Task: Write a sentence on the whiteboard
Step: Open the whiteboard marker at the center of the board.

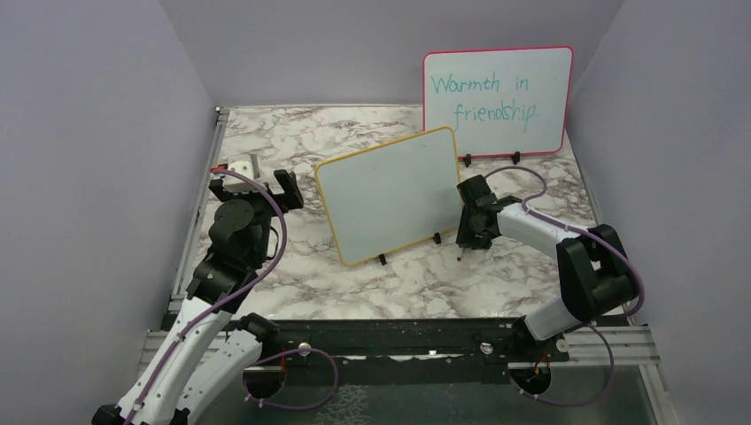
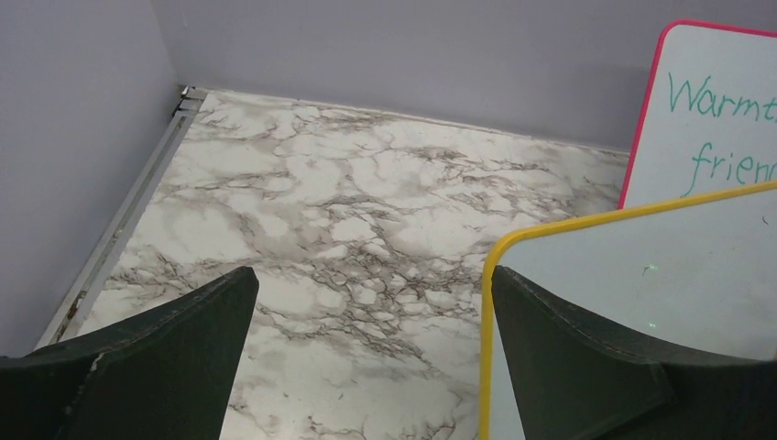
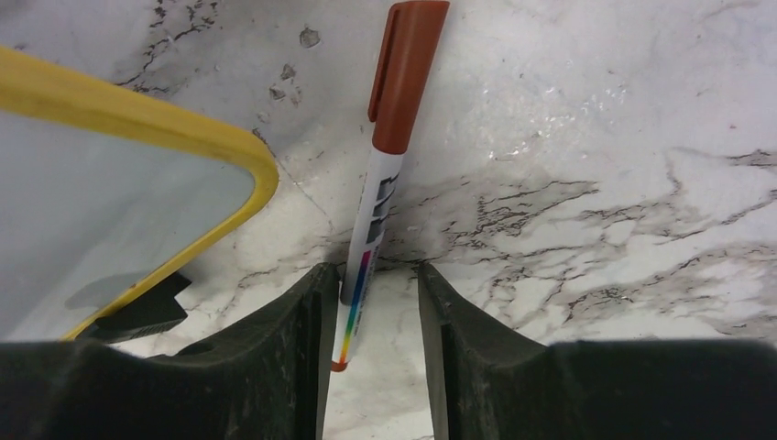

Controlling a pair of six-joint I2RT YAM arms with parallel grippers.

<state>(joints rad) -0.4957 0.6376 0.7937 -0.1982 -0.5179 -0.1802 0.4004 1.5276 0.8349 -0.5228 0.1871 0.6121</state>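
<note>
- Propped mid-way across the marble table point(image 1: 292, 133) on black clip feet point(image 3: 137, 312), leaning back so its face meets a pen squarely: the yellow-framed whiteboard point(image 1: 390, 195).
- Blank face; no sentence on it yet.
- Well behind it, against the back wall: a pink-framed board point(image 1: 496, 102) with teal writing, apparently just a sample.
- Low beside the whiteboard's right edge: the right gripper point(image 3: 377, 280), jaws partly apart around a white marker point(image 3: 380, 192).
- One finger touching the barrel, a gap at the other, so not clamped yet.
- Red-brown cap point(image 3: 408, 73) on, pointing away from the wrist; likely needs removing before any stroke.
- At the board's left edge: the left gripper point(image 2: 371, 284), spread wide and holding nothing, probably placed to steady the frame.
</note>
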